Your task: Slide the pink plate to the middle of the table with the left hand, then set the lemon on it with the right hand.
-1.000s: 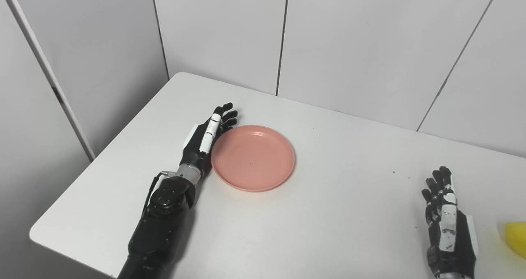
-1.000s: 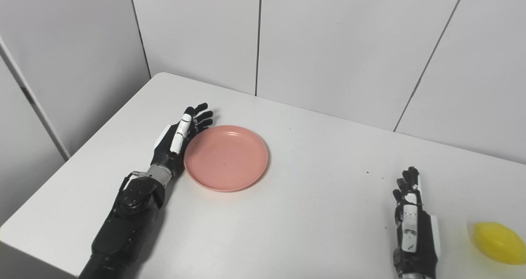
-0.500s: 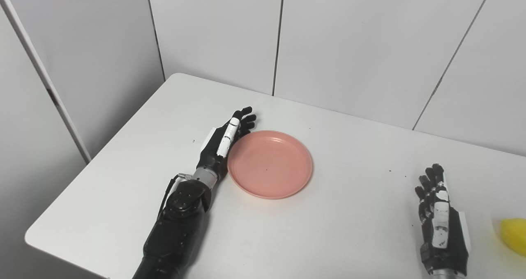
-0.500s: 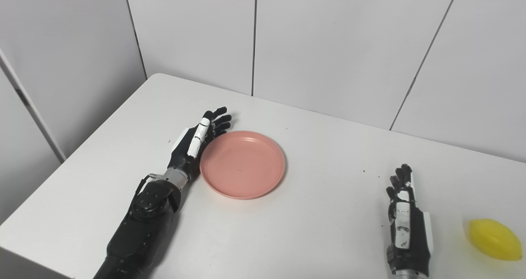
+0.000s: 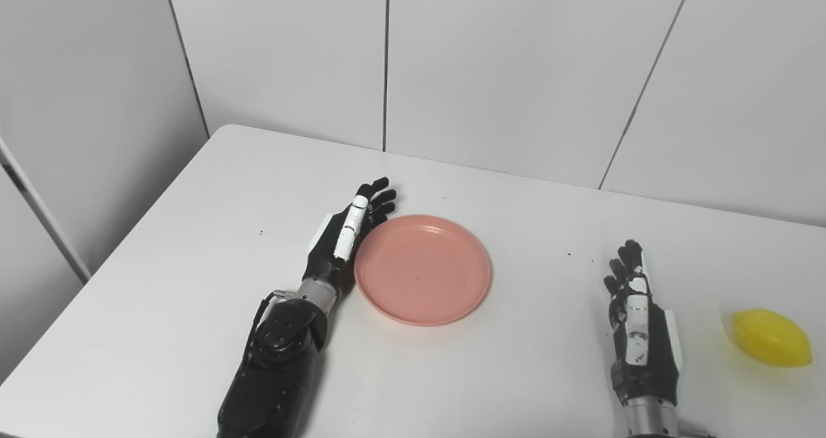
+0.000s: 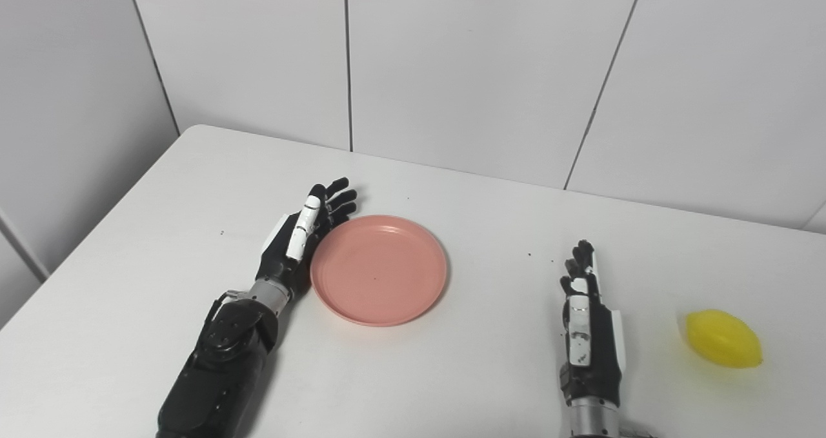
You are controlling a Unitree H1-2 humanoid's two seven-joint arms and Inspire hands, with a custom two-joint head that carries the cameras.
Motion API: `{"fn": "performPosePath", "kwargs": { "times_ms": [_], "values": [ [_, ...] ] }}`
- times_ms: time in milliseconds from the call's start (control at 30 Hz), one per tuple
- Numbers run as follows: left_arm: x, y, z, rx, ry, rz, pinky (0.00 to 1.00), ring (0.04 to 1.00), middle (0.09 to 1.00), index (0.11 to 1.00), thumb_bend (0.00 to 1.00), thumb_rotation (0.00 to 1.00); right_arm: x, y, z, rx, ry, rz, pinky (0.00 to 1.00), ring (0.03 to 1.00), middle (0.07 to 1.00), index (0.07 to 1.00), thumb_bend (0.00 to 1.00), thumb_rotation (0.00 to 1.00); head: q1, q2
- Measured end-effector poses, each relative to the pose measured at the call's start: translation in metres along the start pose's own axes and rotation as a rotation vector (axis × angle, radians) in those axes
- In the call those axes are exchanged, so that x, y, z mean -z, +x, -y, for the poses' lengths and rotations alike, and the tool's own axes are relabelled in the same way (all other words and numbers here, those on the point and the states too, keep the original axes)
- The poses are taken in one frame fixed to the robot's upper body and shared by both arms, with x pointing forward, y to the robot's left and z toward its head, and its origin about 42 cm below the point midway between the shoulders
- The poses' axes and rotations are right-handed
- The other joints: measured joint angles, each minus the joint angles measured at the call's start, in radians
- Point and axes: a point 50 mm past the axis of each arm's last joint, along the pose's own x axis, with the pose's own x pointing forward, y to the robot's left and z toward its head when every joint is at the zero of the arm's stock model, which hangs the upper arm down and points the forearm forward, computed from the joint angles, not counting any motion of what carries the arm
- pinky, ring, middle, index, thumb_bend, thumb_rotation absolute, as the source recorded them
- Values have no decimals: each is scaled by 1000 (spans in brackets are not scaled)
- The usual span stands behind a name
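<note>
Left robot hand (image 5: 342,238): fingers extended and apart, holding nothing, set edge-on with its side against the plate (image 5: 423,269) rim at the plate's 9 o'clock. Right robot hand (image 5: 639,325): likewise extended, empty, resting on the counter (image 5: 161,244) well apart from the plate, at roughly 4 o'clock of it.

Plate: flat on the counter, left of centre by my judgement, so the slide appears unfinished. Lemon (image 5: 771,338): on the counter, at the right hand's 3 o'clock, not touching it.

Risks, as judged:
- Contact is on one side of the rim only. A push off the plate's centre line could spin it or let it slip past the fingertips at 12 o'clock.
- The rim is low; the hand could ride up over it and tip the plate.
- The lemon is rounded; a clumsy approach could roll it away.

Surroundings: panelled wall behind, a few dark specks on the counter. Nothing lies between plate and centre; the right hand sits clear of that path.
</note>
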Motion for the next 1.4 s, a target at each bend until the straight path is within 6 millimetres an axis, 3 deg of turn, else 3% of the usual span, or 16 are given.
{"fn": "performPosePath", "kwargs": {
  "times_ms": [400,667,1033,1233,1400],
  "values": [
    [3,-1,25,-8,-62,7,924,912,910,906,559,1000,1,-1,-18,-34,-29,-7,1000,1000,1000,993,710,1000,-138,12],
    [5,-6,32,7,-67,10,929,911,904,896,565,1000,2,-1,-25,-46,-24,-25,1000,1000,1000,998,713,1000,-172,20],
    [10,-13,56,26,-120,14,927,916,903,899,574,1000,2,-1,-31,-59,-31,-27,1000,1000,1000,1000,719,1000,-195,25],
    [13,-15,61,23,-124,35,872,885,881,865,559,1000,2,-1,-31,-63,-40,-30,1000,1000,1000,1000,731,1000,-221,20],
    [15,-16,70,41,-116,37,900,906,902,891,566,1000,3,-1,-33,-68,-48,-29,1000,1000,1000,1000,744,1000,-238,20]
  ]
}}
